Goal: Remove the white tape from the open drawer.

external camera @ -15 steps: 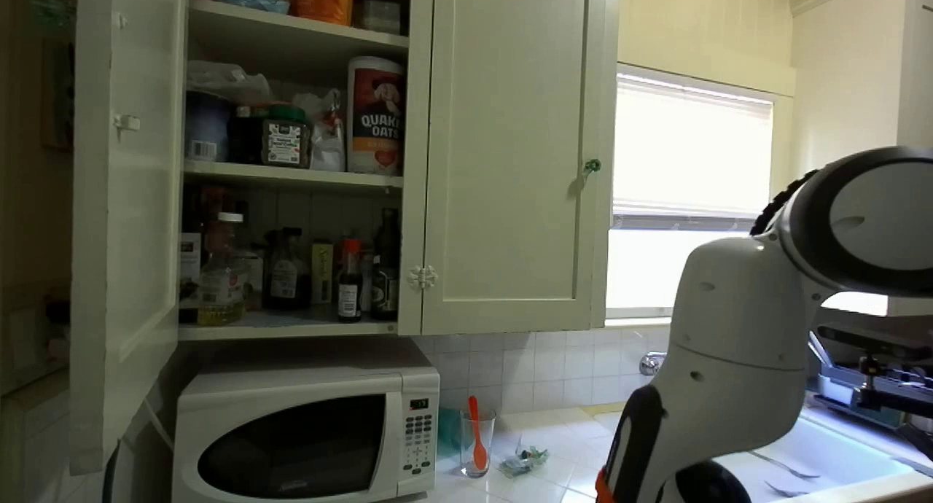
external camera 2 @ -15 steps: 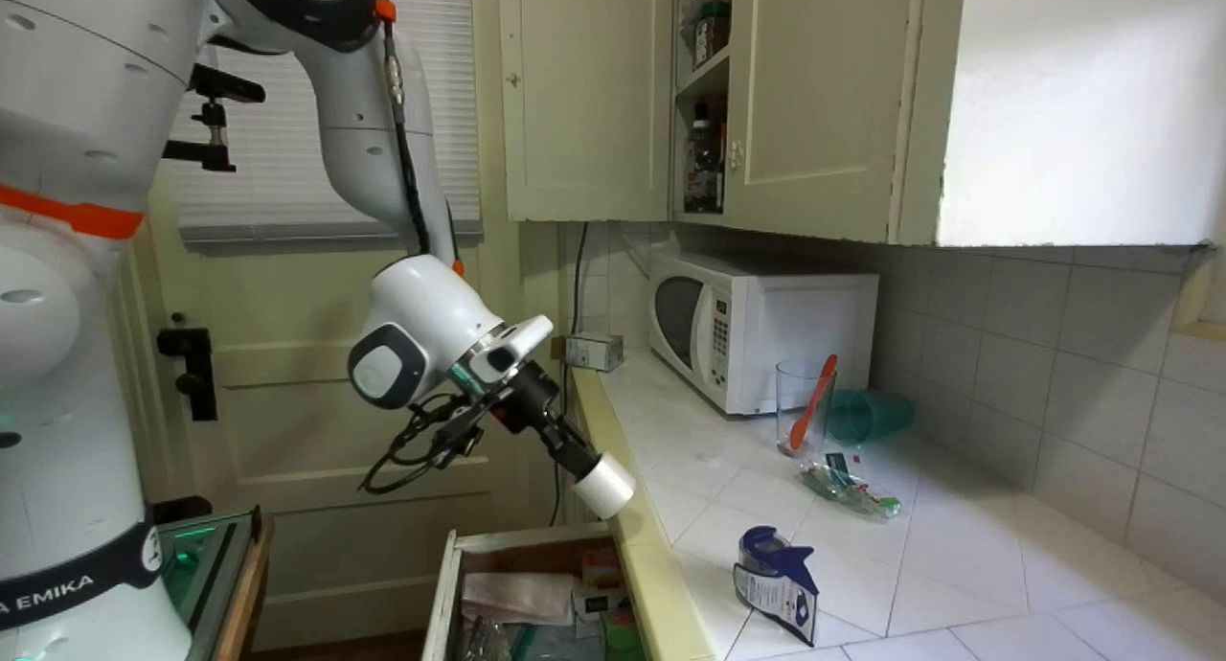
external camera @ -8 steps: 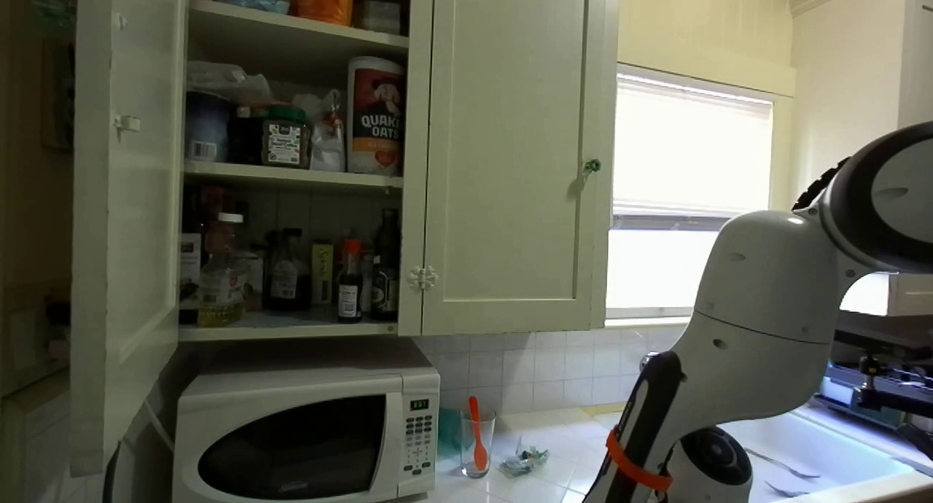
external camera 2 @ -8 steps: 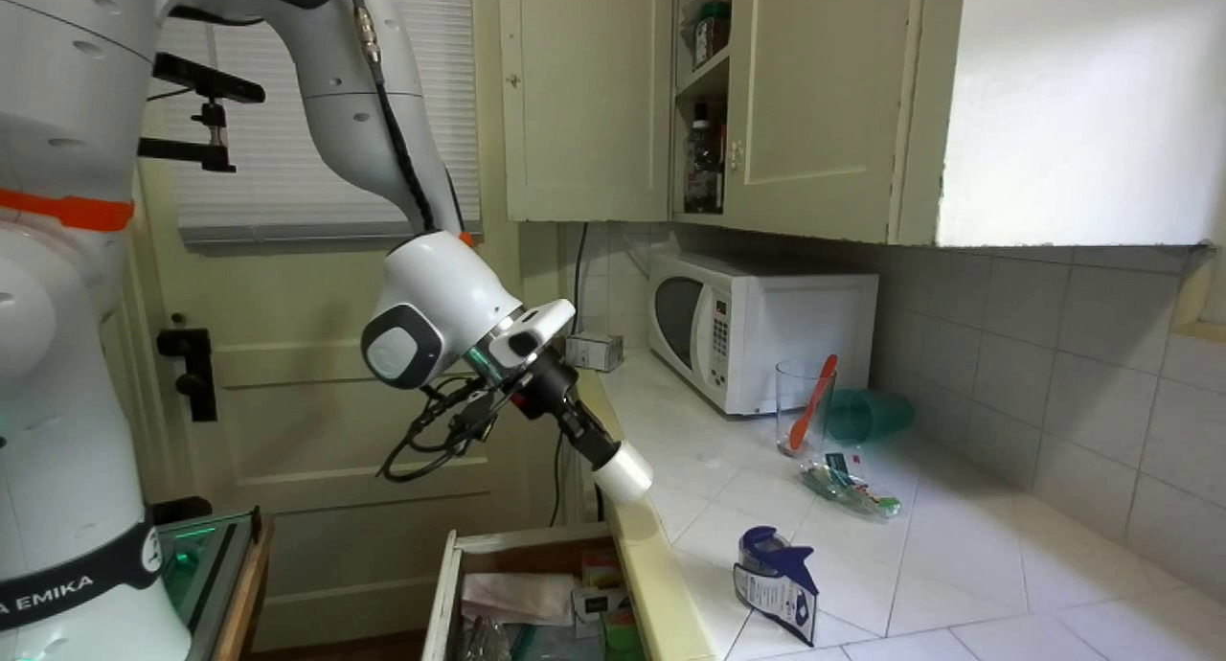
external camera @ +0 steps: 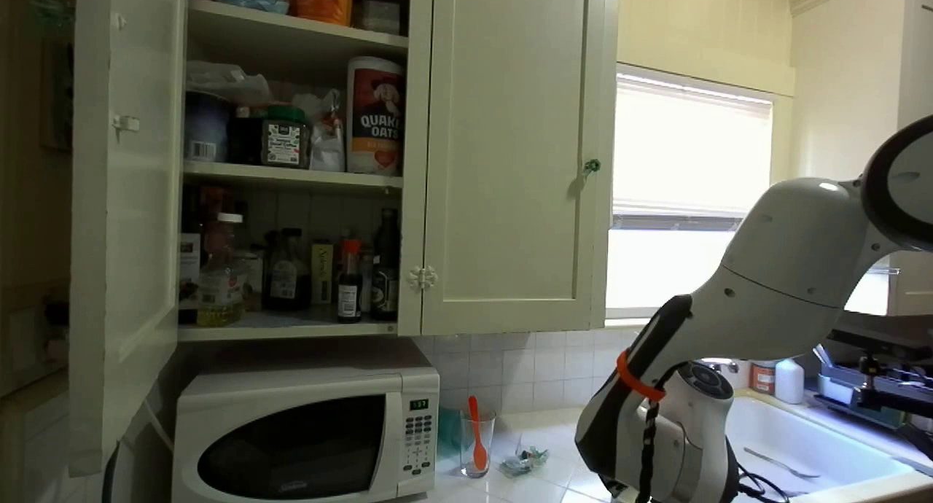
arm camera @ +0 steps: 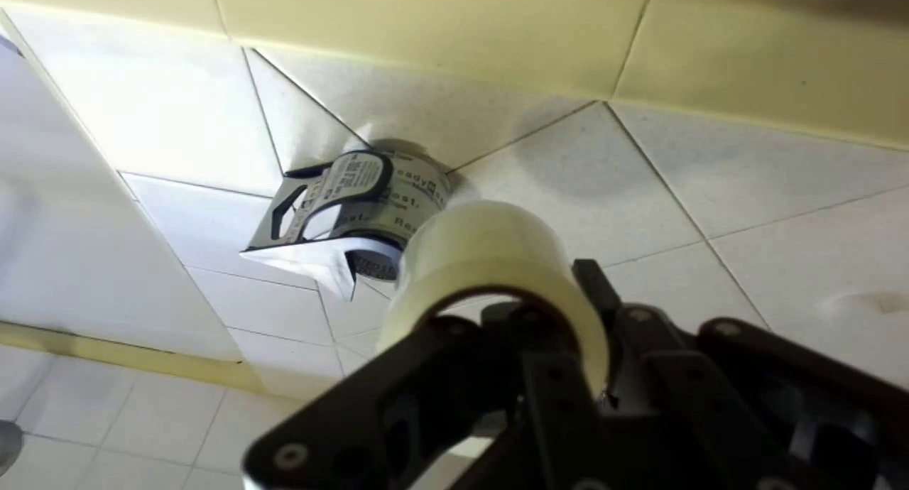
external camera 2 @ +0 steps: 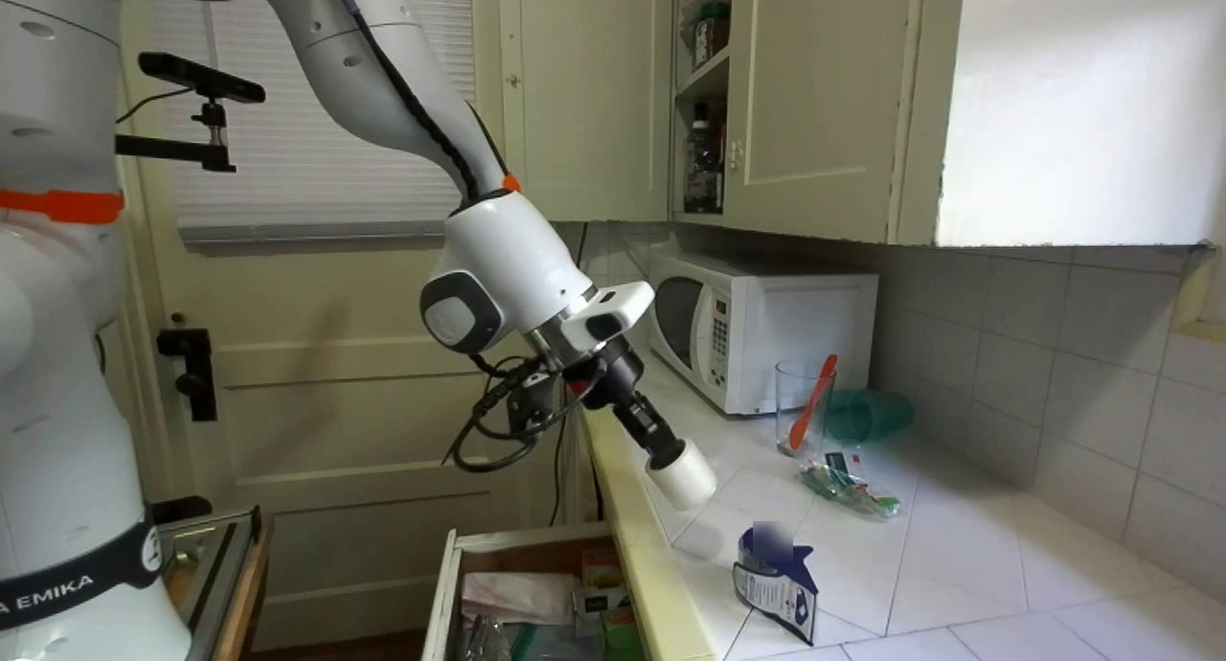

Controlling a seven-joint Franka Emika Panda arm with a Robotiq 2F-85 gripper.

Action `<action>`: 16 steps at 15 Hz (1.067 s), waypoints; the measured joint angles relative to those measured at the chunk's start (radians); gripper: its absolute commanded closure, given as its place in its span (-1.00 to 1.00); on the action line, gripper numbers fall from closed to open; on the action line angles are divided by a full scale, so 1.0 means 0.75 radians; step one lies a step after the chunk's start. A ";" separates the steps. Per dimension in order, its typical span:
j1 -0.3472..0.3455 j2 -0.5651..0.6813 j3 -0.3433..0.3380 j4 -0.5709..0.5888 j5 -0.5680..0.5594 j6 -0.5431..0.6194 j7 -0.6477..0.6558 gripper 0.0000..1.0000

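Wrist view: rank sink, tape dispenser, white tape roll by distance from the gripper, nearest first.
1. White tape roll: in the gripper's grasp.
2. Tape dispenser: on the counter, left of the roll in the wrist view.
3. Sink: far left in that view, beyond the dispenser.

In an exterior view the line of sight meets the cabinet (external camera: pixel 510 153) and microwave (external camera: pixel 291 445) almost squarely; in an exterior view it runs down along the bench (external camera 2: pixel 939 565). The microwave shows in both exterior views. The wrist view slants down from close behind the gripper (arm camera: pixel 564 305); all 3 share the bench.
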 measured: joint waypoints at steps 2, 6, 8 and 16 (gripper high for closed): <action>0.009 0.001 -0.064 0.048 0.011 -0.135 -0.164 0.93; 0.096 0.054 -0.223 0.078 -0.035 -0.247 -0.325 0.93; 0.173 0.068 -0.353 0.064 -0.067 -0.239 -0.375 0.93; 0.399 -0.036 -0.713 0.020 -0.044 -0.165 -0.553 0.70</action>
